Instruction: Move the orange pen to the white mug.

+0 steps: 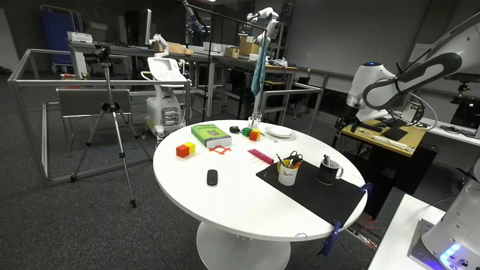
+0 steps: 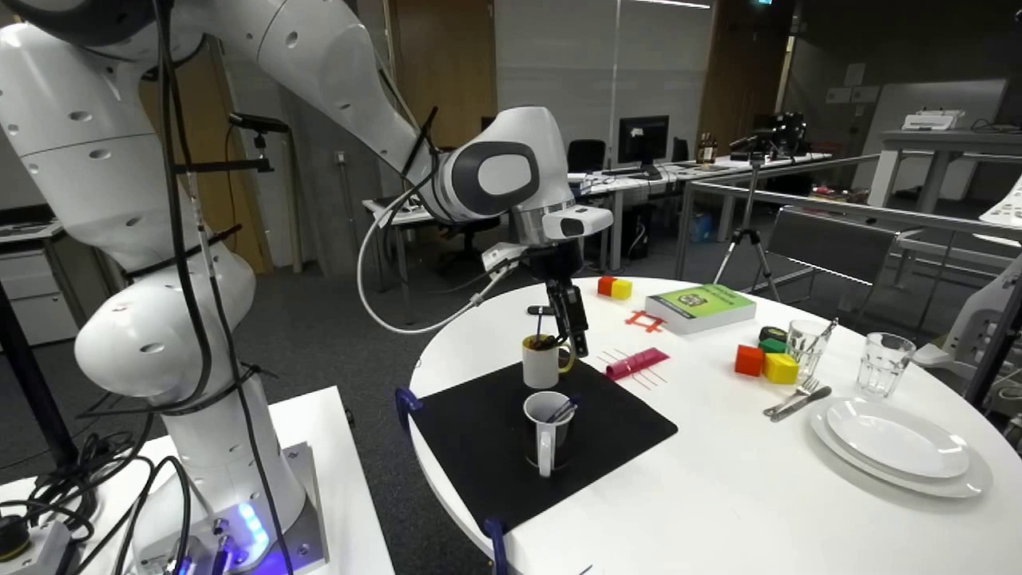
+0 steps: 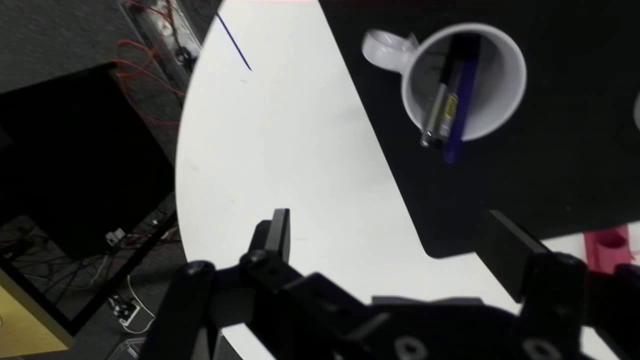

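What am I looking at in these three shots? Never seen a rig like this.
This is a jointed white robot arm; the black end effector at its tip does the grasping. Two pictures come from cameras standing outside the robot, viewing the round table from different places. The wrist picture looks down past the end effector.

On the table, a black mat carries a white mug with scissors in it and a dark mug with pens. Around them: a green book, colored cubes, plates and glasses.

The end effector is open and holds nothing.
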### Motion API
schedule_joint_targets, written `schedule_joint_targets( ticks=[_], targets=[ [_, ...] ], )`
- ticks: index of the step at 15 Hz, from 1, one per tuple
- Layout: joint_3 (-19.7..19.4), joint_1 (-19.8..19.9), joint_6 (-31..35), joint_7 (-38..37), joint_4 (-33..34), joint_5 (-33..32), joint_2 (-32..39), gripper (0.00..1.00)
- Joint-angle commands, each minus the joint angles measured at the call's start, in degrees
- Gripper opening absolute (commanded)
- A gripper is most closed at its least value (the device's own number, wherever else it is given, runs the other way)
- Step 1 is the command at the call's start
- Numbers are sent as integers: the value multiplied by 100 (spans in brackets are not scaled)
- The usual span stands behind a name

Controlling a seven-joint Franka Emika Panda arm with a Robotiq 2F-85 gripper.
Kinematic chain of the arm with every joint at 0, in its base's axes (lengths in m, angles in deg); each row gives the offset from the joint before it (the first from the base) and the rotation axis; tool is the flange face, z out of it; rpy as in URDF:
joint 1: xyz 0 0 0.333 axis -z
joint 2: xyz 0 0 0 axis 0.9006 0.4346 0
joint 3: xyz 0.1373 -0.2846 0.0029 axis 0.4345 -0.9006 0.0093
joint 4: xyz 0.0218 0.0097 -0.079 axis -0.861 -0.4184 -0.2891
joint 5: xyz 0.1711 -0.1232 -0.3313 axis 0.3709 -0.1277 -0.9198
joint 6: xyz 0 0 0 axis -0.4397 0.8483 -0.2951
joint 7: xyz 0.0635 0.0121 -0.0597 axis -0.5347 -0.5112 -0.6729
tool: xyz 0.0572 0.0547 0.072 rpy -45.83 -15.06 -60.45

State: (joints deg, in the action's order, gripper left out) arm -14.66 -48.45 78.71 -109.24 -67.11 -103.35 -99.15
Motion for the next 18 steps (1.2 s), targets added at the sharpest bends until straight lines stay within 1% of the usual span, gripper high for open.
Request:
schedule_joint_targets(
  ticks=[1,5,8,11,12,18],
  targets=[
    [-143,-280,-1227,286,142,-233,-169,100],
    [-243,-570,-2244,977,366,-56,-78,100],
    [-349,-719,-2658,1428,508,126,-11,100],
    [-445,-778,-2658,1475,579,421,24,100],
    [-408,-786,-2477,1249,410,191,-13,100],
    [-446,-793,-2477,1277,435,291,-7,100]
  ],
)
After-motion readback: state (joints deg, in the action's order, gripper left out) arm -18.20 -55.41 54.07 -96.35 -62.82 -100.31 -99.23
